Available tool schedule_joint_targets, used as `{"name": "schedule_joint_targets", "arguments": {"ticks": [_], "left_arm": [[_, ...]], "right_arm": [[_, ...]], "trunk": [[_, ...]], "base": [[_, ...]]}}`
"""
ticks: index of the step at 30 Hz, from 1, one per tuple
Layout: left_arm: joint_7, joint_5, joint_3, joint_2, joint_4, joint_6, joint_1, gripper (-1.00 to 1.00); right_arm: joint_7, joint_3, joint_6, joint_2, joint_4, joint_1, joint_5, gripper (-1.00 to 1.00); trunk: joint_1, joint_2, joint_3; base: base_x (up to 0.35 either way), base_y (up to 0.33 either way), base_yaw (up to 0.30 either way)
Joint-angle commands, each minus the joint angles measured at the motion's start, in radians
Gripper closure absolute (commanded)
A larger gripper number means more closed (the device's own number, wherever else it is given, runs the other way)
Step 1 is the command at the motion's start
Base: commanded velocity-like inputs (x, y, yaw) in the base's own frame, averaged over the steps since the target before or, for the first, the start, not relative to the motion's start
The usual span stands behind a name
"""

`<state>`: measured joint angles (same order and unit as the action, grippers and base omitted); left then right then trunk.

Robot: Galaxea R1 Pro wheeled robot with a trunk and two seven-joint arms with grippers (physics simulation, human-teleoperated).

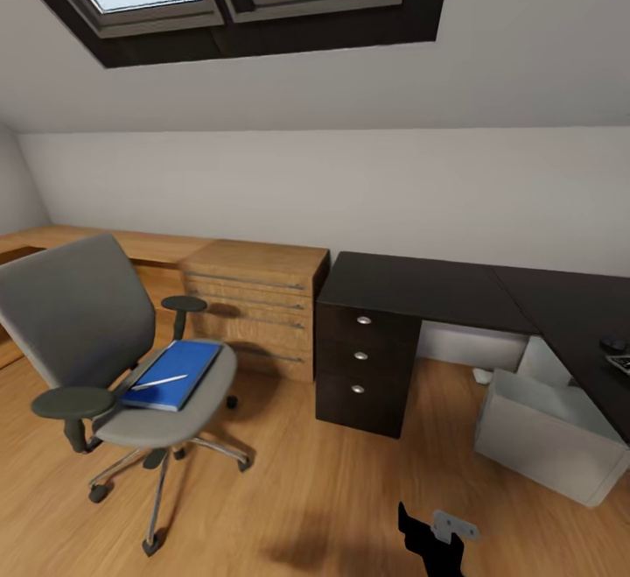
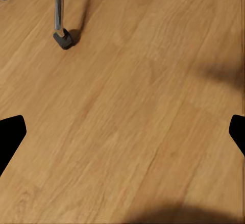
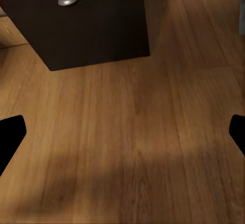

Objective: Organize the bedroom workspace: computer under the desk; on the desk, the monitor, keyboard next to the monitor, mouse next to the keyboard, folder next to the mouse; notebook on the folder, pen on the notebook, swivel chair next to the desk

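Chair first: the grey swivel chair (image 1: pixel 105 341) stands on the wood floor (image 1: pixel 306 489) at the left, well away from the desk. The blue folder (image 1: pixel 175 373) lies flat on its seat, toward the front edge, with the whitish pen (image 1: pixel 160 382) resting across it; can't make out a notebook under there, honestly. Behind the chair there's a light wood cabinet (image 1: pixel 254 306) against the wall. Then comes the desk (image 1: pixel 420 284), its black drawer unit (image 1: pixel 363 367) at the left end touching the cabinet's side. Under the desk's right part sits the light grey computer (image 1: pixel 547 432), on the floor. At the far right edge of the desktop you can just see the mouse (image 1: pixel 614 344) and, next to it, a sliver of the keyboard (image 1: pixel 621 362). Left gripper (image 2: pixel 122 137) hangs wide open over bare floor near a chair caster (image 2: pixel 63 39), holding nothing. Right gripper (image 3: pixel 122 137) is also spread wide and empty, above the floor just in front of the drawer unit.
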<state>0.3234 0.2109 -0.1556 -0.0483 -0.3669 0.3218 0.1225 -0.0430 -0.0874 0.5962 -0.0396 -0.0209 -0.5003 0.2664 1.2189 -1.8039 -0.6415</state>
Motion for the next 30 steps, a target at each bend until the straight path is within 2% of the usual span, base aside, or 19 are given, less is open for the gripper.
{"name": "schedule_joint_targets", "arguments": {"ticks": [1, 11, 30], "left_arm": [[0.006, 0.009, -0.009, 0.001, 0.0, 0.004, 0.001, -1.0], [0.006, 0.007, -0.009, -0.001, 0.0, 0.006, 0.0, -1.0], [0.008, 0.01, -0.01, -0.006, 0.0, 0.003, 0.0, -1.0]], "right_arm": [[-0.005, -0.008, 0.005, 0.0, -0.002, -0.001, 0.0, -1.0], [-0.005, -0.008, 0.005, 0.0, -0.002, 0.0, 0.0, -1.0], [-0.005, -0.008, 0.009, -0.002, -0.002, 0.0, 0.0, -1.0]], "trunk": [[0.0, 0.0, 0.0], [0.0, 0.0, 0.006], [-0.073, 0.133, 0.061]], "base": [[0.088, 0.0, -0.175], [0.024, 0.0, -0.242], [0.0, 0.0, -0.263]]}}
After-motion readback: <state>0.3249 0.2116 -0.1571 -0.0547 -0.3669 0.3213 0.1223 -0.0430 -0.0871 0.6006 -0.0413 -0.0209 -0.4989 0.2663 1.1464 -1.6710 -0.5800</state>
